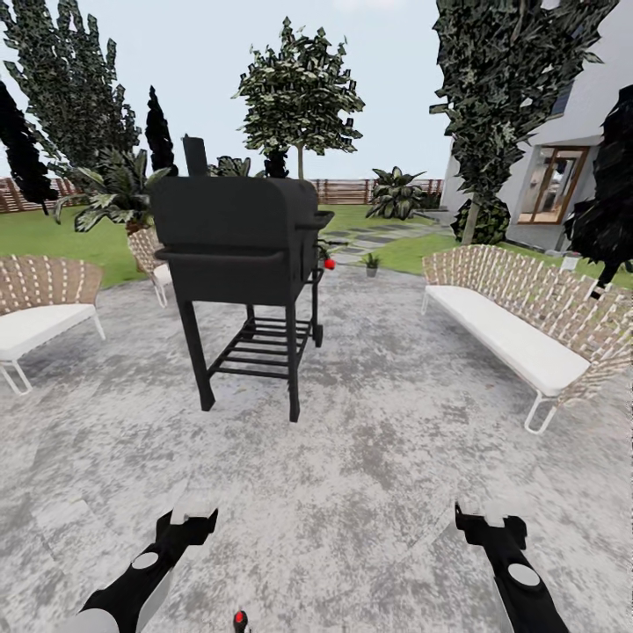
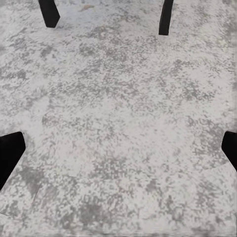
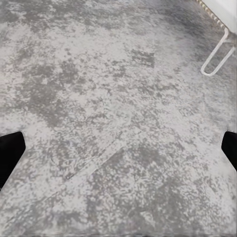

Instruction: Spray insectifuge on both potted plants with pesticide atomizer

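Nearest the robot, both arms hang low over the mottled grey patio [image 1: 369, 475], the left gripper [image 1: 192, 519] and the right gripper [image 1: 483, 523] pointing forward and down. In each wrist view the two fingers [image 2: 10, 155] sit at opposite edges of the frame with bare paving between them, so both pairs are spread wide and hold nothing; this looks like a carrying pose for driving rather than a reach.

Further on, a black grill [image 1: 242, 264] stands in the middle of the patio, a red knob [image 1: 329, 263] on its side. A wicker bench [image 1: 527, 325] with a white cushion flanks the right, a wicker chair [image 1: 40, 303] the left.

Beyond the grill, at the patio's far edge, one small potted plant [image 1: 371, 262] sits in its grey pot. The pesticide atomizer is probably the small black thing with a red top at the bottom of the head view.
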### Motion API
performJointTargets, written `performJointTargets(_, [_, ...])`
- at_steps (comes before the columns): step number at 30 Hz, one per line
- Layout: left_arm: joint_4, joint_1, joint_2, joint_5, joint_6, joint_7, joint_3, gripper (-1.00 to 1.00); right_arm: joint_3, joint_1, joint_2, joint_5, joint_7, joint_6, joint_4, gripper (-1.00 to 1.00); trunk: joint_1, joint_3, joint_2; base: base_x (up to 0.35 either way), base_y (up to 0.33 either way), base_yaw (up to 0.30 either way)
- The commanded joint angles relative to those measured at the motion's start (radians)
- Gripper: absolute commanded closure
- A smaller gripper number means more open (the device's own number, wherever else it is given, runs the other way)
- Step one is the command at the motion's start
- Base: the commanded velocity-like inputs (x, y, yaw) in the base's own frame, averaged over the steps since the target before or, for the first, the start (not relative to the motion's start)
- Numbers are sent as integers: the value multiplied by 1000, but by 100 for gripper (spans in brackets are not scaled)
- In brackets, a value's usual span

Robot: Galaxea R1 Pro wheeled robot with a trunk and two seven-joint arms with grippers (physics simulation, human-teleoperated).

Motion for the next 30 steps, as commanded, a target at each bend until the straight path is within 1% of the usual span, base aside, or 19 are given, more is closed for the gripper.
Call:
performJointTargets(1, [1, -1, 0, -2, -3, -5, 4, -100, -1, -1, 1, 10, 0, 2, -1, -100, -1, -1, 0, -268, 197, 0])
performJointTargets(7, [1, 0, 0, -2, -3, -5, 4, -100, 0, -1, 0, 10, 2, -17, -2, -100, -1, -1, 0, -196, 203, 0])
performJointTargets(15, [1, -1, -3, -3, -2, -8, 1, -100, 0, -1, 0, 10, 0, -24, -4, -100, -1, -1, 0, -26, 28, 0])
performJointTargets(30, [2, 0, -1, -2, -2, -11, 2, -100, -1, -1, 1, 9, 0, -23, -5, -100, 57, -51, -105, 0, 0, 0])
